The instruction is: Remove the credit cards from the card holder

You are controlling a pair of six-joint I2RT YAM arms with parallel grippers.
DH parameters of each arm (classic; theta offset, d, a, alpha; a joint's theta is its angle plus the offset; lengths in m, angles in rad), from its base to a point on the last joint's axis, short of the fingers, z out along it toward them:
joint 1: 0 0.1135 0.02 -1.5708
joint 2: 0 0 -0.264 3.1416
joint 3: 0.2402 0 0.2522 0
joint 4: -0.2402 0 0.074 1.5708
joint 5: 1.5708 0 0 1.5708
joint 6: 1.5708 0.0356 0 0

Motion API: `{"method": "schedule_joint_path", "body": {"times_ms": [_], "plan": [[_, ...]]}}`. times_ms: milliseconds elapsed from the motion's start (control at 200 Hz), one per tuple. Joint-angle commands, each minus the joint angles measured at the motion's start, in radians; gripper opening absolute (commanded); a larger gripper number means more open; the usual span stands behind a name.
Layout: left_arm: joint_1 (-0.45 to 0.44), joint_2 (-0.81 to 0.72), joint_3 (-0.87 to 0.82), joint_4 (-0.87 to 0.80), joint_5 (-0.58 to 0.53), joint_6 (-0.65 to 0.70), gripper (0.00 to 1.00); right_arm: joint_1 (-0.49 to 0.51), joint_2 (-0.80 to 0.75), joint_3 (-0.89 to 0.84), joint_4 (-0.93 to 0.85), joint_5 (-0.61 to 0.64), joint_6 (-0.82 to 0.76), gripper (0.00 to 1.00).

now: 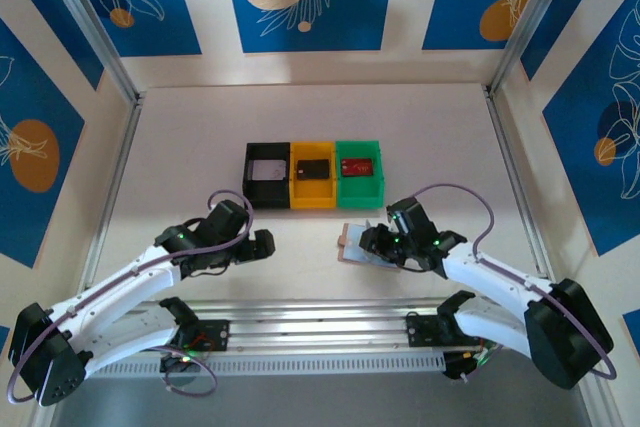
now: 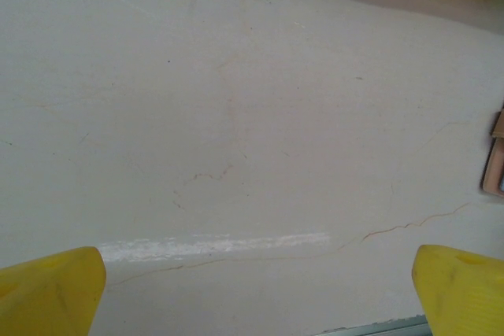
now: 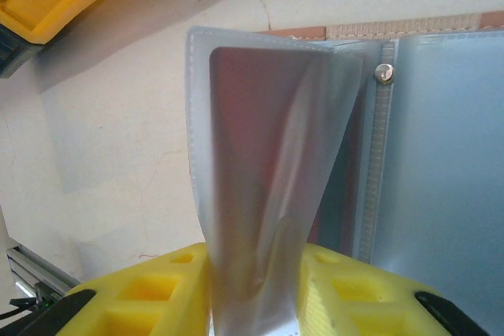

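The tan card holder (image 1: 352, 244) lies open on the table in front of the green bin. My right gripper (image 1: 378, 243) sits over it. In the right wrist view this gripper (image 3: 256, 293) is part open around a clear pocket sleeve (image 3: 260, 155) lifted up from the holder's grey-blue panels (image 3: 449, 155). A dark reddish rectangle with a rounded corner shows through the sleeve; I cannot tell if it is a card. A pale card (image 1: 268, 169), a dark card (image 1: 313, 168) and a red card (image 1: 357, 165) lie in the bins. My left gripper (image 1: 262, 245) (image 2: 256, 297) is open over bare table, left of the holder (image 2: 496, 164).
The black bin (image 1: 251, 187), yellow bin (image 1: 297, 192) and green bin (image 1: 378, 185) stand side by side behind the holder. Aluminium rails border the table at the left, right and front. Bare table lies between the two grippers.
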Motion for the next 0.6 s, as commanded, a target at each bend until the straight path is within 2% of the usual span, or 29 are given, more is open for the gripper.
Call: {"method": "schedule_joint_path", "body": {"times_ms": [0,385,595], "plan": [[-0.014,0.006,0.017,-0.017,-0.021,0.002,1.00,-0.010,-0.031,-0.017,-0.044,-0.006,0.009,0.34],[-0.015,0.013,0.017,-0.018,-0.022,0.004,1.00,-0.051,-0.078,-0.042,-0.097,-0.025,0.003,0.35],[-0.014,0.017,0.016,-0.018,-0.026,0.006,1.00,-0.070,-0.133,-0.056,-0.140,-0.019,0.005,0.40]]}}
